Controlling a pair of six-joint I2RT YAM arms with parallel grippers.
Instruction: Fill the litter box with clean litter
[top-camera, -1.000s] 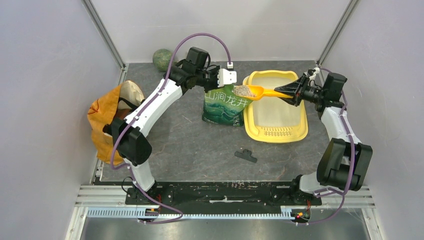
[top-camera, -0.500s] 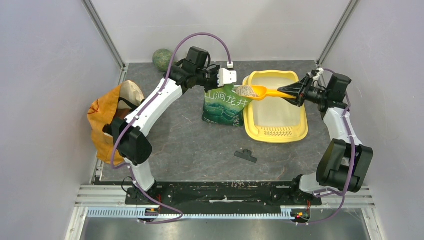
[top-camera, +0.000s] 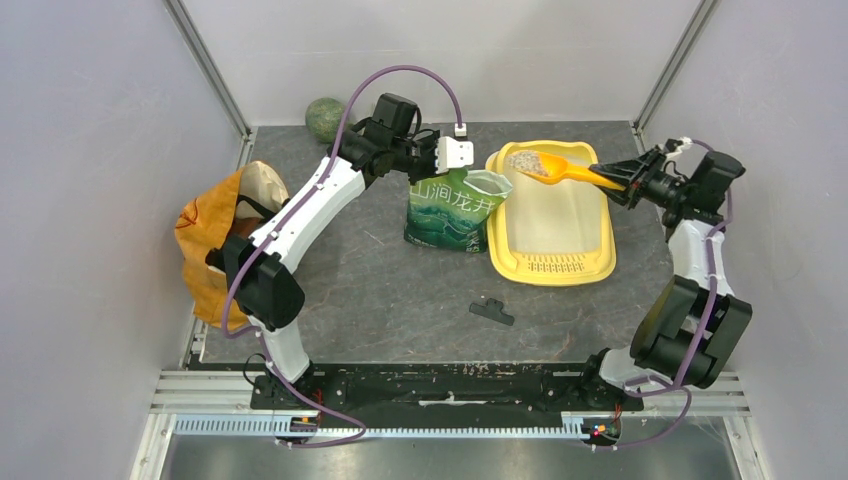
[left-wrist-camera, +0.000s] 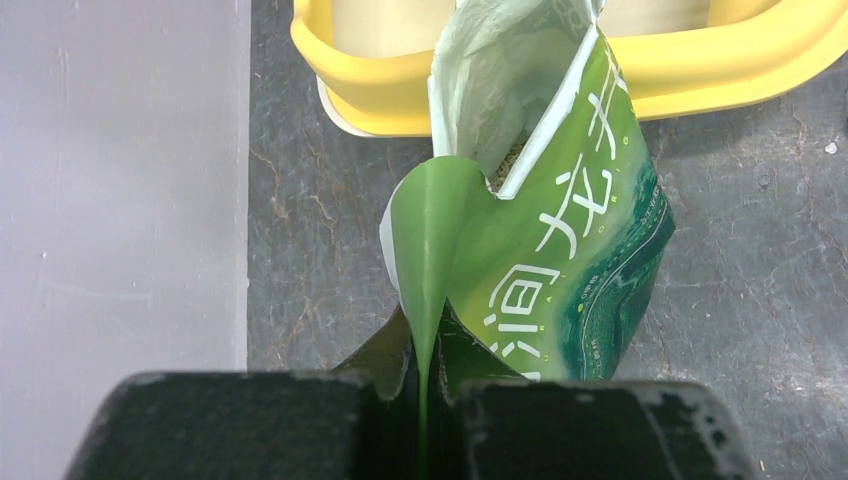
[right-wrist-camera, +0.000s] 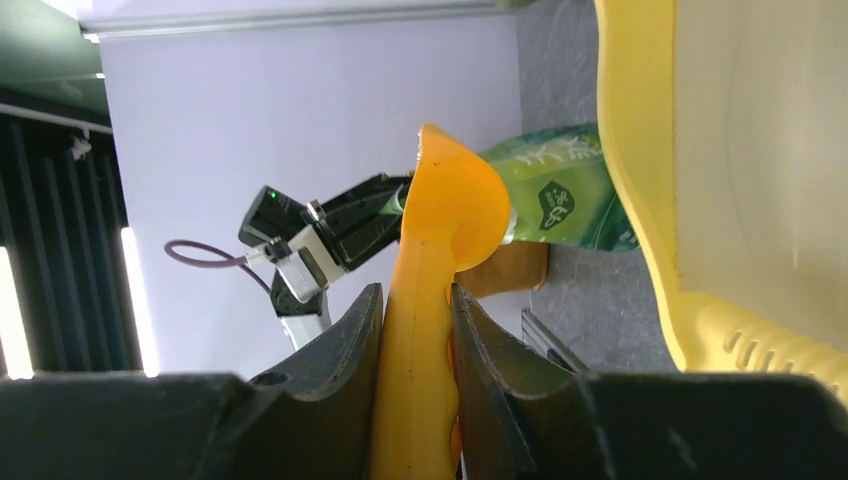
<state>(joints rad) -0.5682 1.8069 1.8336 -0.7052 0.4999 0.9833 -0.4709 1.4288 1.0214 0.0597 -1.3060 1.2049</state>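
A loaded orange scoop is held by its handle in the right hand, the two fingers closed tight on either side of it, as shown in the right wrist view. The scoop's long axis runs straight out ahead of the fingertips, and a heap of clean litter is carried in the bowl at its far tip. The litter box lies on the surface below and ahead of that hand, its long axis set across the line of the scoop. The bowl is poised over the box's corner farthest from the hand's wrist. No granules can be made out in the pale basin, so the filling is judged to be barely begun, if at all.

The green pouch is kept upright just beside the box by the left hand, whose fingers are pinched shut on the torn top flap. The right hand is the nearer to the basin and the only one free to pour, most likely by a roll of the wrist.

Compared with half a second earlier, the scoop has been drawn away from the pouch's mouth and across the rim, and the right arm has been pulled back with it. The left arm and pouch are unchanged.
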